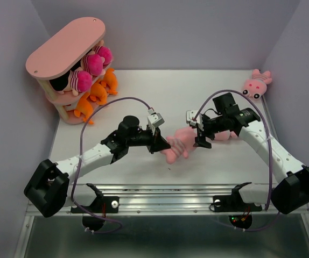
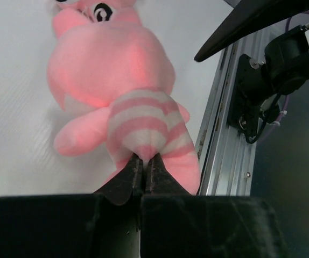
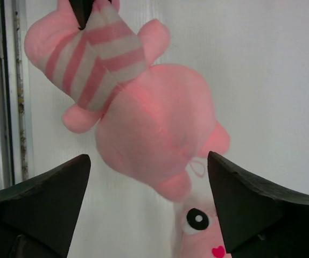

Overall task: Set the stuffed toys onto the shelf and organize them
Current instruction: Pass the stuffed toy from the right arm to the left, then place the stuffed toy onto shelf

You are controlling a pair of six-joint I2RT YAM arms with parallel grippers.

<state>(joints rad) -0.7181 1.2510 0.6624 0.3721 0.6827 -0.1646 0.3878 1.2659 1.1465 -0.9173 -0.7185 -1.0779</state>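
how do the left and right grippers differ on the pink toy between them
The left gripper is shut, pinching the pink striped toy by its striped end; the right gripper is open, its fingers apart on either side of the toy, not pinching it. The left reaches in from the left, the right from the right. Both are at the same toy.

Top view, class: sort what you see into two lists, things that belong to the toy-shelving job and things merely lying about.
Job: pink shelf; dolls and orange toys on it; striped pink toy in left gripper; pink toy in far corner.
Lying about: purple cables; metal rail.
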